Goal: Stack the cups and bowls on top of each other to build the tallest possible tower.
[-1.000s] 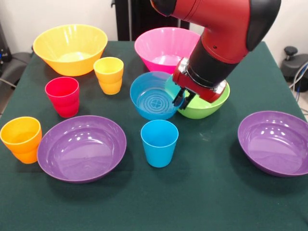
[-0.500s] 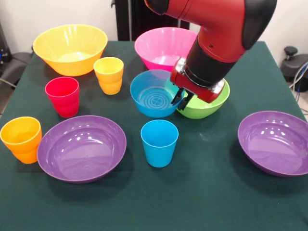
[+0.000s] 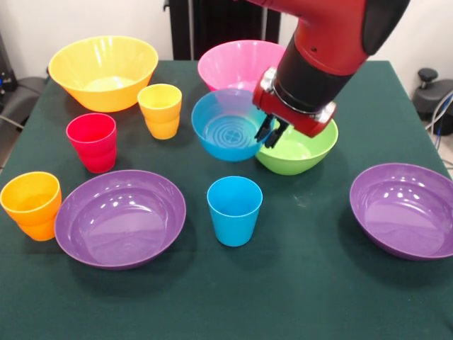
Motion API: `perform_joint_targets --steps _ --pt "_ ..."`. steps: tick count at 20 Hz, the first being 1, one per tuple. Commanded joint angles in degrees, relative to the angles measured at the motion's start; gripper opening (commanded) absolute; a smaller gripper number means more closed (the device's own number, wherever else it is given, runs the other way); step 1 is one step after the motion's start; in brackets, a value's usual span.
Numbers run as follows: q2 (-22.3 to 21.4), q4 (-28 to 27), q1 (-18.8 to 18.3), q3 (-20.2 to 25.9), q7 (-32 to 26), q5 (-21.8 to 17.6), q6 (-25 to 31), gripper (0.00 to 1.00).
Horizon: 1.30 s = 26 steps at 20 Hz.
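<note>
The gripper [image 3: 270, 132] was closed on the right rim of the small blue bowl [image 3: 225, 131], which hung tilted above the table [image 3: 297, 283] at the centre of the frame. The arm [image 3: 318, 57] hid part of the pink bowl [image 3: 233, 64] and the far rim of the lime green bowl [image 3: 297, 152]. The blue cup [image 3: 234, 210] stood below, apart.

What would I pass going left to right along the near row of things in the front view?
Orange cup → left purple bowl → blue cup → right purple bowl.
</note>
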Motion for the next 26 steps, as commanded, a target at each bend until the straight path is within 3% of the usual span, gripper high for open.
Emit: perform_joint_targets --steps 1,8,12,18,26 --pt "1.2 -4.7 -1.0 7.2 -6.7 -2.2 8.2 0.0" --pt "0.9 -6.3 -1.2 7.8 -6.9 -2.0 9.8 0.0" --pt "0.6 -5.6 -1.5 8.4 -7.4 -2.2 7.2 0.0" --pt "5.3 -14.0 -3.1 9.6 -9.9 -2.9 7.8 0.0" --pt "5.7 -15.4 -3.6 9.5 -10.6 -3.3 8.3 0.0"
